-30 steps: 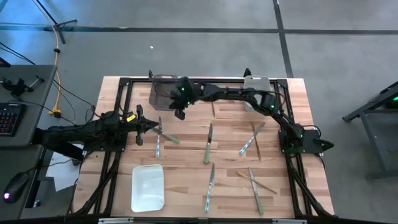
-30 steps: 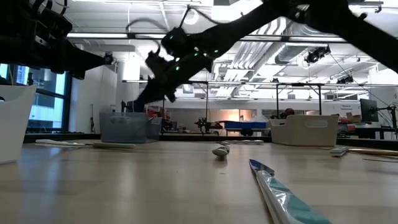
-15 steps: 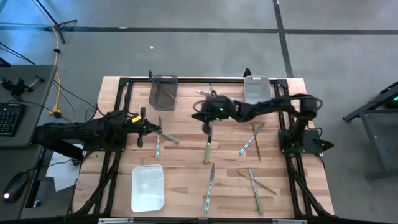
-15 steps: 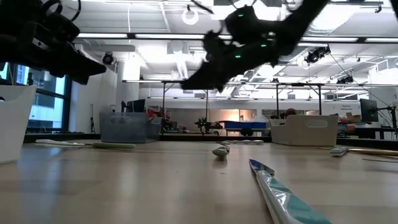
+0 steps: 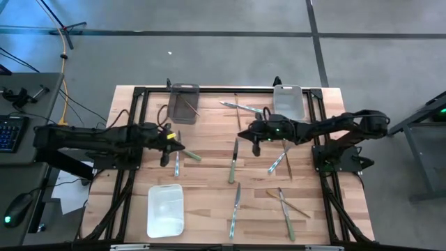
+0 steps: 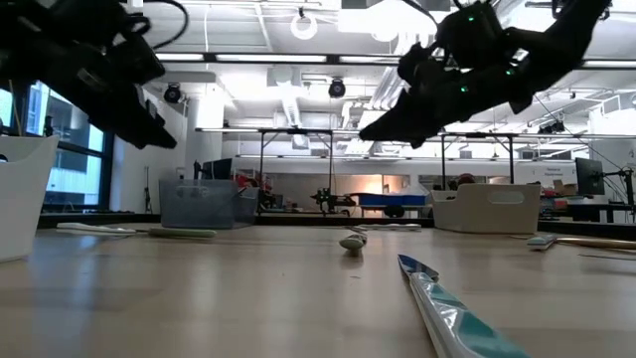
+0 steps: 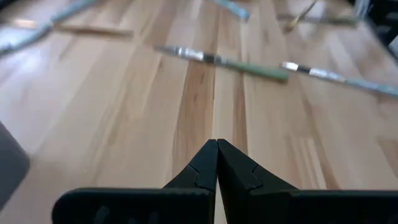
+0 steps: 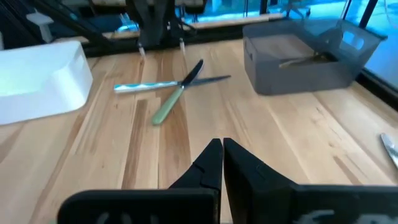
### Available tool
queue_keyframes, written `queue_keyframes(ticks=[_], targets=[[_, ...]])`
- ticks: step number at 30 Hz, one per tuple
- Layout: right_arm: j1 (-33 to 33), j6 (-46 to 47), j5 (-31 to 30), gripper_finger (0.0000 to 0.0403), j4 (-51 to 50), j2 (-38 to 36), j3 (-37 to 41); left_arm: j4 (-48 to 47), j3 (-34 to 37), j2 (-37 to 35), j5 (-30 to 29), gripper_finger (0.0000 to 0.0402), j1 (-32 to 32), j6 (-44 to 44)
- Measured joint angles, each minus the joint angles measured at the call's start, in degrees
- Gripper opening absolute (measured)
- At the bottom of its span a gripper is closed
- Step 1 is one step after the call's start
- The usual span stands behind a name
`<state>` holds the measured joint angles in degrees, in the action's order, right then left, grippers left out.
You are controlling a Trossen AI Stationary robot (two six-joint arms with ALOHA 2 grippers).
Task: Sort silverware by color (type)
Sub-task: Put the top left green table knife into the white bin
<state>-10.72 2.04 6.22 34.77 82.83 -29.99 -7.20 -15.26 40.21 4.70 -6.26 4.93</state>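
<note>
Wooden table point(image 5: 209, 174) carries scattered silverware; both claws, left claw point(image 5: 169, 148) and right claw point(image 5: 254, 144), hover pinched shut and empty, so the next pick, likely one of the crossed knives just beside the left claw, calls for opening first.

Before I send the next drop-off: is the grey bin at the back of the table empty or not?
Not empty. The grey bin holds one thin brown stick on its floor; the high view shows the same stick inside.

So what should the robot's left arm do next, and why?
Probably open its fingers and lower onto the crossed green-handled knife and silvery knife. The left gripper hovers just beside that pair, shut and empty, so it can't grab anything yet.
</note>
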Motion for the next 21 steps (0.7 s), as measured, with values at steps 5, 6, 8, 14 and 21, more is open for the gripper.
queue_keyframes(ticks=[5, 6, 8, 14, 21], targets=[[0.0, -0.3, 0.1, 0.0, 0.3, -0.4, 1.1, -3.7, -5.3, 9.8, -0.1, 0.003, 0.0, -0.5], [0.0, -0.6, 0.2, 0.0, 0.4, -0.4, 1.1, -4.6, -6.6, 11.8, -0.1, 0.0037, 0.0, -0.9], [0.0, -0.9, 0.2, 0.0, 0.3, -0.4, 1.1, -6.9, -9.5, 15.5, -0.2, 0.0052, 0.0, -2.3], [0.0, -1.0, 1.1, 0.0, 0.2, -0.4, 1.1, -16.6, -18.6, 26.2, -0.2, 0.0091, 0.0, -7.9], [1.5, -2.5, 1.3, 0.0, -0.3, -0.4, 1.1, -21.8, -24.9, 36.8, -0.2, 0.0112, -0.1, -15.9]])
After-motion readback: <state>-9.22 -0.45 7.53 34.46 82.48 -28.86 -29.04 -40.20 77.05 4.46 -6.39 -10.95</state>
